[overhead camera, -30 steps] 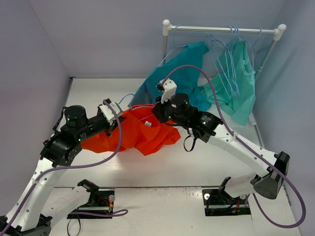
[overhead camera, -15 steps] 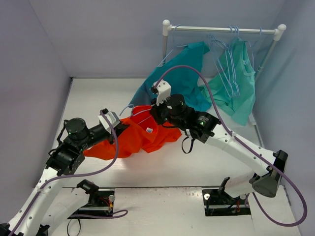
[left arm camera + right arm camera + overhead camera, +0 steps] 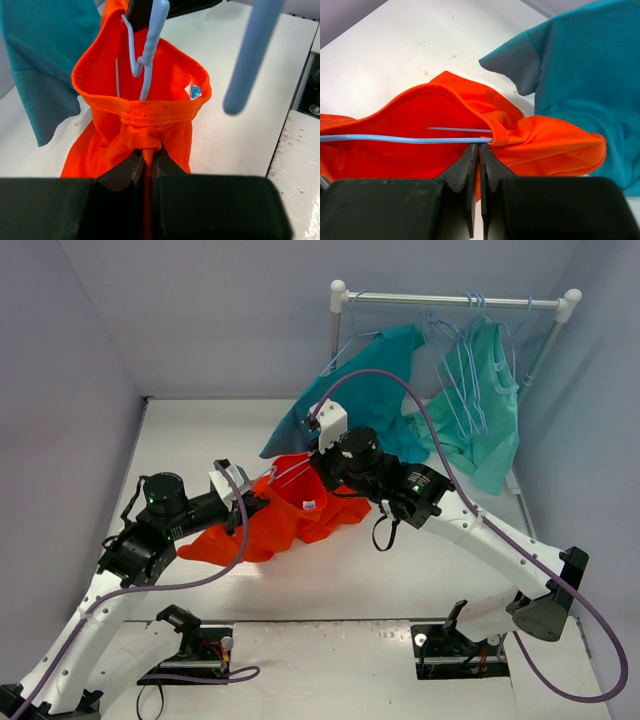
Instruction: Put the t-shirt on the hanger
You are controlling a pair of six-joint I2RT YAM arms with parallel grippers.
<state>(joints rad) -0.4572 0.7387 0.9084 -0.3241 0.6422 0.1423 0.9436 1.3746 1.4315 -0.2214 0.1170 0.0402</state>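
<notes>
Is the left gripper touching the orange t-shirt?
Touching. The left wrist view shows the left gripper pinching the bunched collar of the t-shirt.

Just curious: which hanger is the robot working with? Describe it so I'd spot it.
From the white rail at the back, look down to the orange t-shirt. The pale blue hanger sits in its neck opening; the other hangers hang on the rail.

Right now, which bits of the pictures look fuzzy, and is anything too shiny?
Left wrist view: the pale blue bar at upper right is out of focus, while the t-shirt collar weave is sharp. Right wrist view: the right gripper's fingers look slightly soft, the hanger wire crisp. Top view: even light, faint shadows on the table, no harsh glare.
</notes>
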